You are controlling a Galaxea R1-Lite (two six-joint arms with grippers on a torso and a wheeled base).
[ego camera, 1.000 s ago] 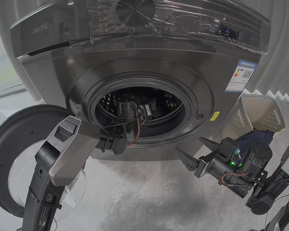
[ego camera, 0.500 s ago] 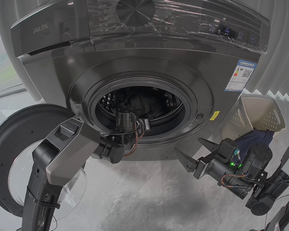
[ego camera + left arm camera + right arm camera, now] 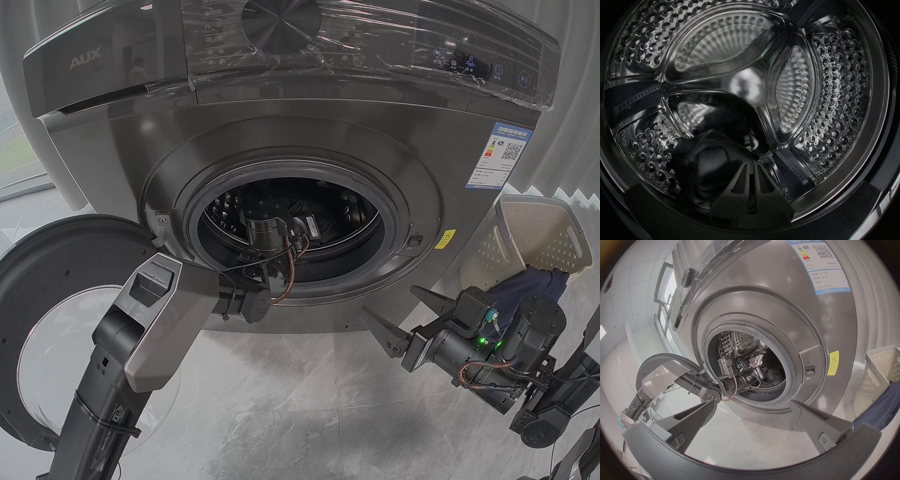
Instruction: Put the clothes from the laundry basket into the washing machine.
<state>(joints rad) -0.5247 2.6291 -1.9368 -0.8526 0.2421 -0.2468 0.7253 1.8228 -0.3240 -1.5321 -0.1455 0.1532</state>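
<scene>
Inside the perforated steel drum (image 3: pixel 843 93) of the grey front-loading washing machine (image 3: pixel 350 131): one crumpled black garment (image 3: pixel 709 162), lying against the drum wall. My left gripper (image 3: pixel 752 161) has its fingers pressed together, tips just beside it. Cream perforated plastic laundry basket (image 3: pixel 550 231), right of the machine: one navy garment (image 3: pixel 531 284) draped at its rim. My right gripper (image 3: pixel 390 299), fingers spread and empty, near the basket. Round glass-centred door (image 3: pixel 56 262), swung open leftward.

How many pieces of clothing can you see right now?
2: a dark garment low in the drum, a navy garment in the laundry basket. Others may lie hidden.
</scene>
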